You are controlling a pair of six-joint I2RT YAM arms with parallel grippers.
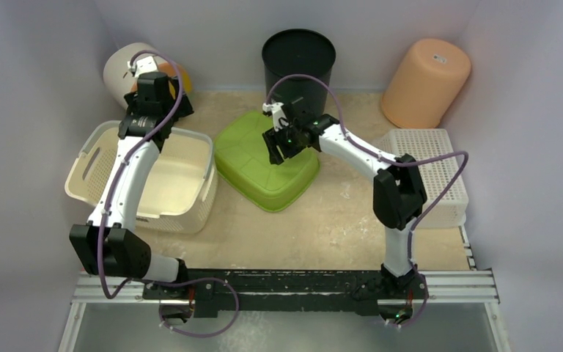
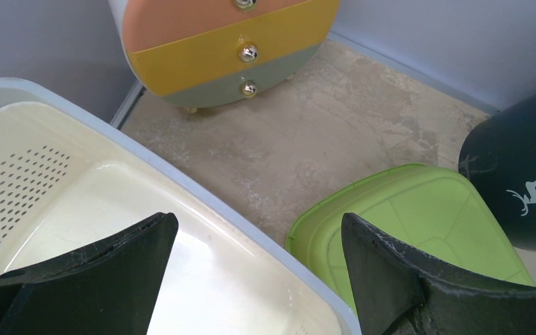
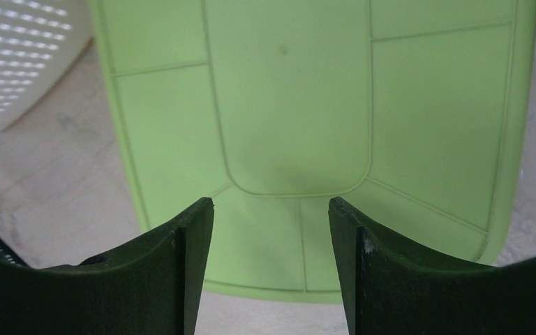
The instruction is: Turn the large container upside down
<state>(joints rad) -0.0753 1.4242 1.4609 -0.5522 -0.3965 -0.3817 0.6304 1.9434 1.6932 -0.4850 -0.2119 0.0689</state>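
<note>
The large container (image 1: 179, 209) is a cream-beige basket standing upright, opening up, at the left of the table. Its inside and pale rim (image 2: 202, 202) fill the lower left of the left wrist view. My left gripper (image 1: 168, 103) is open and empty, hovering over the basket's far right rim (image 2: 258, 218), one finger above the inside and one beyond the rim. My right gripper (image 1: 282, 150) is open and empty just above the upturned lime-green tub (image 1: 264, 176), whose flat bottom (image 3: 293, 105) shows between the fingers (image 3: 271, 202).
The green tub (image 2: 426, 216) lies close beside the basket's right side. A black bin (image 1: 298, 59) stands behind it. A round drawer unit (image 1: 124, 70) lies at the back left, an orange bucket (image 1: 425, 81) at the back right, and a white perforated basket (image 1: 440, 176) at the right.
</note>
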